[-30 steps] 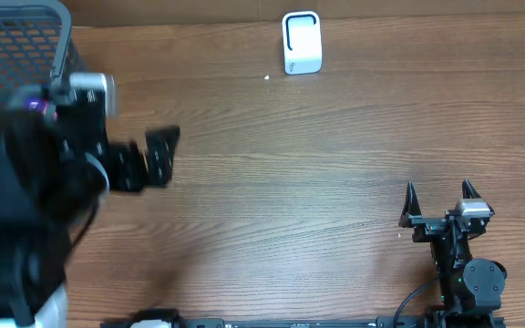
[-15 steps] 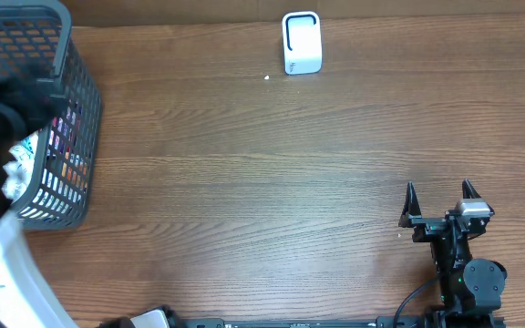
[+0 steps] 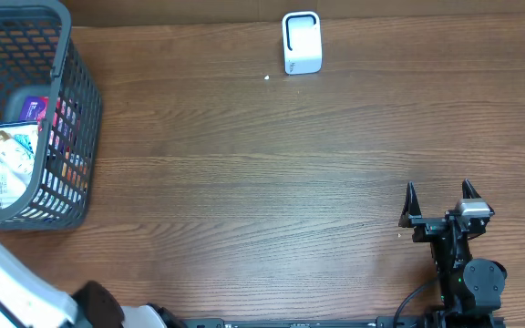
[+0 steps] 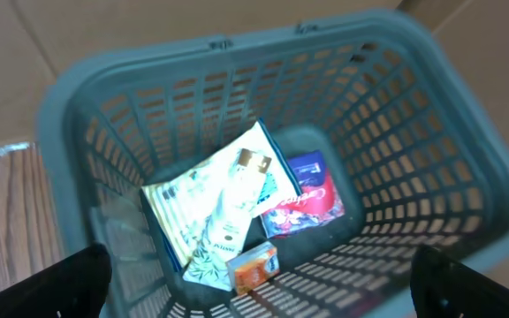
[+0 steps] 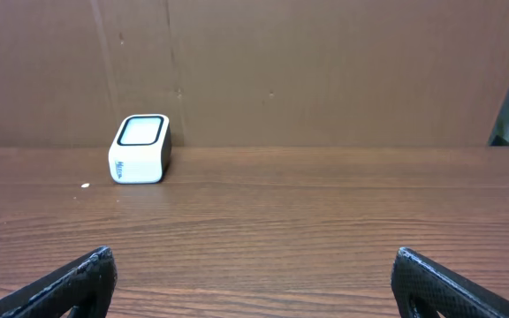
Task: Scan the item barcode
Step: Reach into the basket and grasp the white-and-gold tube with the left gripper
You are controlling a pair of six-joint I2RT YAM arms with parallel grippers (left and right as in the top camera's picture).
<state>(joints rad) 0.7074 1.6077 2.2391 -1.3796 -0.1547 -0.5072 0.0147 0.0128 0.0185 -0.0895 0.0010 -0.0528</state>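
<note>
Black two-finger right gripper [image 3: 439, 191] levelled forward, jaws spread wide, empty, black two-finger left gripper [image 4: 259, 278] tilted downward, jaws spread wide, empty, white left arm link [image 3: 12, 290] at the overhead view's lower left edge.

One brown wood-grain desk [image 3: 262, 182]. One grey plastic lattice basket [image 3: 80, 118]. Four packaged goods lie in it: one flat pale printed packet [image 4: 184, 208], one white tube with a gold cap [image 4: 232, 208], one purple-and-red pouch [image 4: 307, 190] and one small orange carton [image 4: 253, 267]. One white box-shaped scanner with a dark-rimmed window [image 3: 302, 42]. One tiny white speck [image 3: 267, 77] on the desk.
</note>
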